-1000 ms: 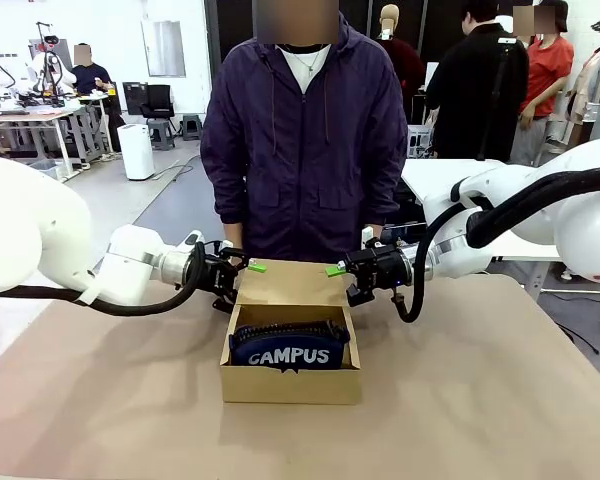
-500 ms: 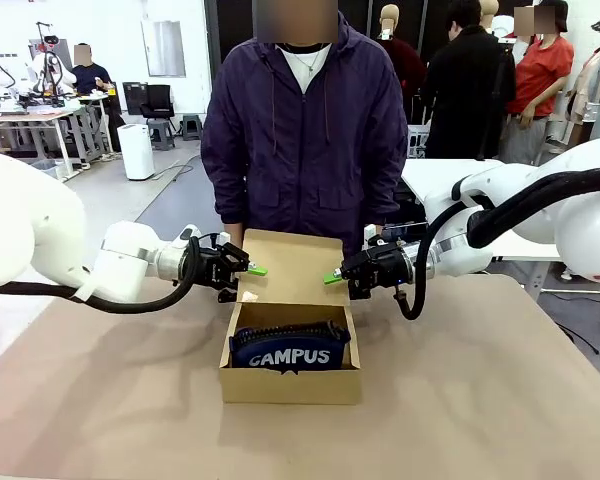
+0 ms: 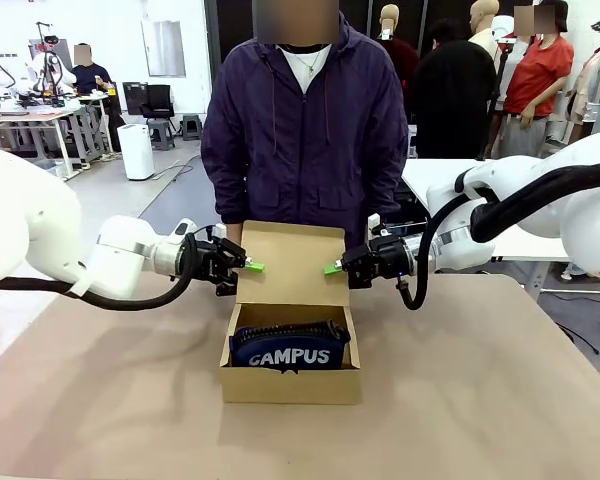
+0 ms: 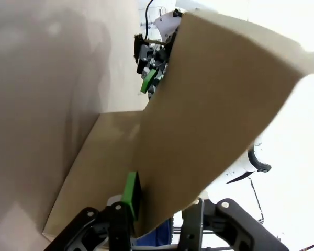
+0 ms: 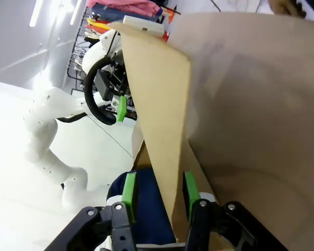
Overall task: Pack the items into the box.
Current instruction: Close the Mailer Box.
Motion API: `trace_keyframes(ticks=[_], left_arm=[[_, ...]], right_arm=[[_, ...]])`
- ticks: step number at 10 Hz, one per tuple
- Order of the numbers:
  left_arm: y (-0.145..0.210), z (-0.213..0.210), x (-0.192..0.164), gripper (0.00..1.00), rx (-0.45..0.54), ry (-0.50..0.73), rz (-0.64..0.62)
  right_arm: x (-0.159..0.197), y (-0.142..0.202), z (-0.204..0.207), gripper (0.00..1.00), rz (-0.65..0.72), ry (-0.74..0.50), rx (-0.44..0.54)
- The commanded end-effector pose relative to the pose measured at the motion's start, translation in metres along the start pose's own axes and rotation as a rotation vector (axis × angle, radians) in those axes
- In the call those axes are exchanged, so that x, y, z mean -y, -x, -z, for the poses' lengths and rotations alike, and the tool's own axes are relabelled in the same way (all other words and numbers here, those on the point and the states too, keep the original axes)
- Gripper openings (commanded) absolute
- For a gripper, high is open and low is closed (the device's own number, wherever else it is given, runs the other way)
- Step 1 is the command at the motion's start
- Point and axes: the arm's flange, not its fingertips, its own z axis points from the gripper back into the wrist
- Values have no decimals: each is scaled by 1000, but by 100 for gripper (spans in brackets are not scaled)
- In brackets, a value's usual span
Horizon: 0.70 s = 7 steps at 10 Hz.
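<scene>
Cardboard box (image 3: 291, 383) at frame centre on the brown surface (image 3: 480, 400), its hinged lid flap (image 3: 292, 262) raised upright before a person in a purple jacket (image 3: 304, 130). The left hand (image 3: 248, 266) pinches the flap's left edge; the right hand (image 3: 333, 268) pinches its right edge, green pads (image 5: 129, 189) on either side of the card. The navy "CAMPUS" pencil case (image 3: 289, 347) lies inside the box.

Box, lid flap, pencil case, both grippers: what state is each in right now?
box: open, on the table.
lid flap: raised upright, pinched at both side edges.
pencil case: inside the box.
left gripper: shut on lid flap.
right gripper: shut on lid flap.
</scene>
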Motion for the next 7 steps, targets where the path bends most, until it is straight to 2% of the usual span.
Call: trace_keyframes(ticks=[1,3,5,6,7], left_arm=[[16,-9,16,41,89,-12,99],[23,-14,30,41,122,0,186],[26,-15,38,41,111,25,220],[27,-15,37,41,94,47,200],[28,-16,38,41,127,17,201]], right_arm=[[-16,13,5,47,-123,31,40],[-31,17,0,47,-273,67,104],[-46,21,-3,47,-383,121,133],[-51,22,-3,47,-406,140,148],[-53,23,-5,47,-398,179,155]])
